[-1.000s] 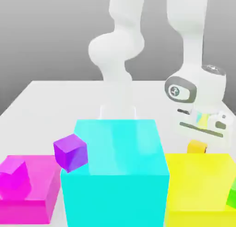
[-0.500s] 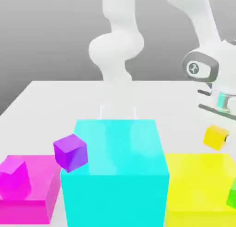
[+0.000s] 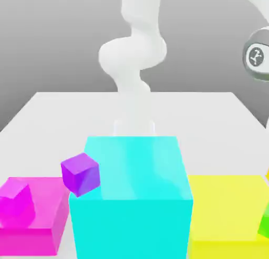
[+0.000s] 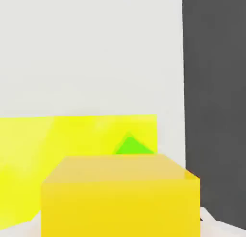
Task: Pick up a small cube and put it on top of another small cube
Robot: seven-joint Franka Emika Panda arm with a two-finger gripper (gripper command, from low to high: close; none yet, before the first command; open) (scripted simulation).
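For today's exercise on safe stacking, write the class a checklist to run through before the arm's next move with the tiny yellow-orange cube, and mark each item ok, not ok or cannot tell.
1. Tiny yellow-orange cube sits close under the hand camera, apparently carried: ok.
2. Firmness of the grip on it: cannot tell.
3. Target chosen: small purple cube rests against the cyan block, its top bare: ok.
4. Target level enough to stack on: not ok, it looks tilted.
5. Hand above the target: not ok; the arm's wrist is at the exterior view's far right, over the large yellow block and green cube.
6. Travel path crosses the tall cyan block; clearance: cannot tell.
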